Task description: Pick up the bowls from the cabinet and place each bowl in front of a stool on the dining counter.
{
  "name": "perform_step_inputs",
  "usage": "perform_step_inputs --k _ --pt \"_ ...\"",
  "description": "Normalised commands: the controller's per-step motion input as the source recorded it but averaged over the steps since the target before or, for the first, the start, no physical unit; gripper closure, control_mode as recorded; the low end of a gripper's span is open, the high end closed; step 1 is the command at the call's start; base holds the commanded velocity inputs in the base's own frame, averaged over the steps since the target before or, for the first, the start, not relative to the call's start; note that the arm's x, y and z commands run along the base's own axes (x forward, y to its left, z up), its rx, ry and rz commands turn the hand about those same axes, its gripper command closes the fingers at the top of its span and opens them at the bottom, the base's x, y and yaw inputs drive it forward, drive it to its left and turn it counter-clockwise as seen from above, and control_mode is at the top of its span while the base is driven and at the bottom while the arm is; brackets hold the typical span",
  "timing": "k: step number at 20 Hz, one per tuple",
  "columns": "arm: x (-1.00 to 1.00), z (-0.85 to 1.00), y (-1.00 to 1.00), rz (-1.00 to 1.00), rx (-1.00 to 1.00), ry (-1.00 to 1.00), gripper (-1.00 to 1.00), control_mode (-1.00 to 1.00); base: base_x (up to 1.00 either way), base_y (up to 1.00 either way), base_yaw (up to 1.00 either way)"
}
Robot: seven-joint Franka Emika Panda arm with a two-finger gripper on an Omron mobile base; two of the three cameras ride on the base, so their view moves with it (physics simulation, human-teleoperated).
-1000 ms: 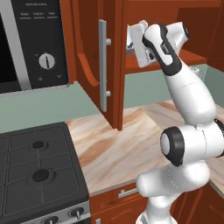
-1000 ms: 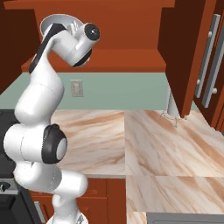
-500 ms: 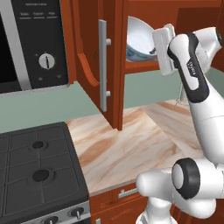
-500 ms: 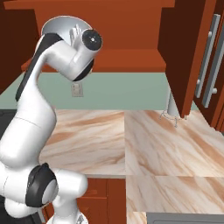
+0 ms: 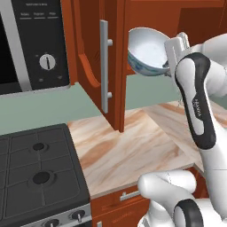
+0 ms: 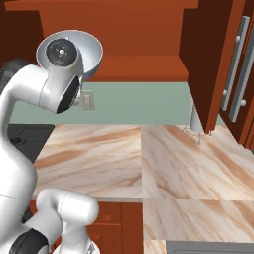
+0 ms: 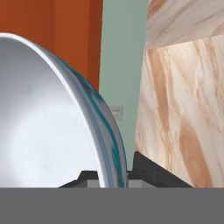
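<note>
In the left base view, a microwave (image 5: pixel 33 44) hung at the far left, and a black stove (image 5: pixel 40 177) sat below it. Next came the cabinet (image 5: pixel 146 26), its carved door (image 5: pixel 95 66) swung open toward the camera, with the long silver handle (image 5: pixel 103 66) running down the door's face. To the right of the door, the bowl (image 5: pixel 148 52) was in the air, in front of the cabinet's open front and above the marble worktop (image 5: pixel 133 150). It was tipped on its side, the white inside facing the camera and up, the blue-patterned outside turned down. The gripper (image 5: pixel 170 53) met the bowl at its right rim, at the end of the white arm (image 5: pixel 199 106) that rose from the lower right.

In the right base view, the arm's round joint covered most of the bowl (image 6: pixel 92 54), leaving a grey-white crescent of it above and to the right. Behind lay the pale green wall with a wall socket (image 6: pixel 87 100). Farther right, the open cabinet door (image 6: pixel 208 64) stood edge-on over the worktop (image 6: pixel 149 163), and another handle (image 6: pixel 235 64) showed at the far right.

In the hand view, the bowl (image 7: pixel 43 122) filled the left side, its rim passing down between the two dark finger tips (image 7: pixel 148 173). The gripper (image 7: pixel 111 179) was clamped on that rim, one finger inside and one against the blue-patterned outside.
</note>
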Motion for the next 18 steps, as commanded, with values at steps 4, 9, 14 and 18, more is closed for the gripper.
perform_step_inputs --k 4,9,14,18 --pt "-1.00 0.06 -0.02 -0.15 -0.04 0.23 1.00 -1.00 0.00 0.00 0.00" --pt "-1.00 0.02 -0.01 -0.13 -0.04 0.27 1.00 -1.00 0.00 0.00 0.00" --pt "-1.00 0.00 -0.03 -0.07 -0.01 0.28 1.00 -1.00 0.00 0.00 0.00" --pt "-1.00 0.00 0.00 -0.07 0.00 0.27 1.00 -1.00 0.00 0.00 0.00"
